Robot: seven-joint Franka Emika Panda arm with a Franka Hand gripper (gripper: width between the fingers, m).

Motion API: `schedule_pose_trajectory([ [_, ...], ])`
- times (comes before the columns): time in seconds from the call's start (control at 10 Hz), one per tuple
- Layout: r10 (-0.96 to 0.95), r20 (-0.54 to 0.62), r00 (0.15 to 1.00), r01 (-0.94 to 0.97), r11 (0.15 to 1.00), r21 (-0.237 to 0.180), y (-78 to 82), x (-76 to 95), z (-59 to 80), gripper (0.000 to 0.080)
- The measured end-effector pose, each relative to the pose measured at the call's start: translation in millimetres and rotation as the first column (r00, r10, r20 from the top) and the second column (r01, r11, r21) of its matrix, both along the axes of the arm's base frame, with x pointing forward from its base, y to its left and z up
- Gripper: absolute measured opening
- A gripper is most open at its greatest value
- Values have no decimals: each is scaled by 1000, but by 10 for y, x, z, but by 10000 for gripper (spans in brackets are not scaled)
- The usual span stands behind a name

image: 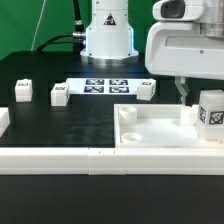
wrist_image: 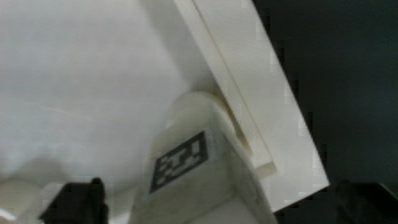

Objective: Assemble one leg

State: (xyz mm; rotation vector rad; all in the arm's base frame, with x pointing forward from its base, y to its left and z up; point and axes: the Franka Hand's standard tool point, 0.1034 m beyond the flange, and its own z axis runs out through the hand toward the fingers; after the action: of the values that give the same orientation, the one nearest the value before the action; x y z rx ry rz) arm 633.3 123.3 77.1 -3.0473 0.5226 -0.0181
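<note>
Exterior view: where is the leg (image: 210, 110), the small white plastic block with a black-and-white square marker tag, found?

It is seen upright at the exterior view's right end of the large white tray-shaped part with a raised rim (image: 160, 140), its tag turned toward the camera.

And the two-finger gripper (image: 186, 92)?

It is held just above the tray, open around the leg, one finger on each side of it. Whether the leg is touched cannot be told.

Is its state settled by the wrist view?

Yes. The leg (wrist_image: 187, 150) is shown against the tray's rim (wrist_image: 249, 90), with a dark finger (wrist_image: 80, 198) on each side of it. The jaws are parted, not closed on anything.

What else is laid on the black table (image: 60, 120)?

Three like white blocks (image: 58, 93) are set in a row near the marker board (image: 105, 85), well apart from the leg. A long white rail (image: 60, 160) is laid along the near edge.
</note>
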Motion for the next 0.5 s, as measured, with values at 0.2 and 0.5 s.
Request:
schedule_pose_trajectory([
  [0.2,215,8,977,-215,977,-7,-87,16,-2,649],
  [0.5,433,16,901,-433,901,-16,-115,20,-2,649],
])
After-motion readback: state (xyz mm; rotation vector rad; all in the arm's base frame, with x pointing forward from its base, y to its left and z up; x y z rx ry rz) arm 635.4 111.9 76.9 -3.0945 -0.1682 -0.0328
